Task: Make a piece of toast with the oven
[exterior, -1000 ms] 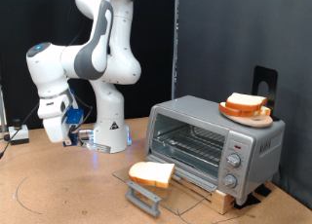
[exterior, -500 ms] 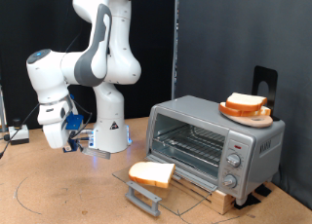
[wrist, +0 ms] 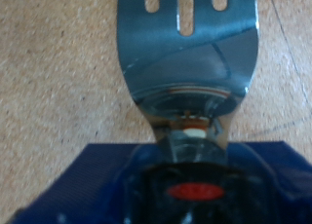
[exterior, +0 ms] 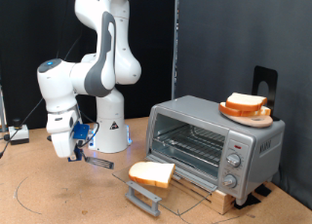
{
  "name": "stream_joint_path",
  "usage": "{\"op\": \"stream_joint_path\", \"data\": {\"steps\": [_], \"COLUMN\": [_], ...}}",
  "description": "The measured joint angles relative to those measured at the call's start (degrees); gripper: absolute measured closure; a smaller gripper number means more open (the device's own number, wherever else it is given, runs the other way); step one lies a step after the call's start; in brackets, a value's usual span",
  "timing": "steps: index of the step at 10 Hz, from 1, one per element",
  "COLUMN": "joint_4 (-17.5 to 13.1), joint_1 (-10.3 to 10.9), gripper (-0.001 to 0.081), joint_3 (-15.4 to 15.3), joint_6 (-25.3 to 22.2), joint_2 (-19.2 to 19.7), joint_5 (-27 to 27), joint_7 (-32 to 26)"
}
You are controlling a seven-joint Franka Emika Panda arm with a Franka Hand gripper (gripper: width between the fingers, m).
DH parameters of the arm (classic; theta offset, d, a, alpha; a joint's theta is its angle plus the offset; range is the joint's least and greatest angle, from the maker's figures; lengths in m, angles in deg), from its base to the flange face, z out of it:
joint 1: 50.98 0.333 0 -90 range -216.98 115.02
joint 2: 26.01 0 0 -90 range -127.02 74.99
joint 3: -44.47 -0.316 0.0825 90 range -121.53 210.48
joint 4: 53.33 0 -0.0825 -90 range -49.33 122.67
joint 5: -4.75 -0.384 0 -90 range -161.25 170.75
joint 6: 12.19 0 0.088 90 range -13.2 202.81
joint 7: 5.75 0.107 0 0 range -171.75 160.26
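The silver oven (exterior: 226,138) stands at the exterior view's right with its glass door (exterior: 180,185) folded down flat. One piece of toast (exterior: 152,172) lies on the open door, just in front of the wire rack. Two more, alike slices sit stacked on a pale pink plate on the oven's top. My gripper (exterior: 76,146) hangs low over the table at the exterior view's left, well apart from the oven. It is shut on a metal spatula (wrist: 185,49), whose slotted blade (exterior: 100,162) points towards the oven just above the table. The wrist view shows blue wrapping (wrist: 58,185) around the handle.
The arm's white base (exterior: 109,131) stands behind the gripper. The door's grey bar handle (exterior: 144,197) sticks out towards the exterior view's bottom. The oven's knobs (exterior: 232,168) are on its right side. A dark curtain hangs behind, and a black stand (exterior: 265,83) rises behind the oven.
The arm has lowered the gripper and spatula closer to the table. The toast, plate and oven have not moved.
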Motion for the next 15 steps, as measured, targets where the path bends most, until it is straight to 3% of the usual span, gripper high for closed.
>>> {"op": "stream_joint_path", "data": {"steps": [6,10,15], "joint_4": [0.15,0.12,-0.89], "joint_1": [3.43,6.19,7.38], "gripper": [0.0395,0.0395,0.0395], "joint_3": [-5.85,-9.04,-12.17], "joint_6": [6.83,11.02,15.4], "joint_2": [4.5,5.96,7.08], "joint_5": [-4.82,-11.86,-16.2], "joint_7": [6.19,5.84,9.95]}}
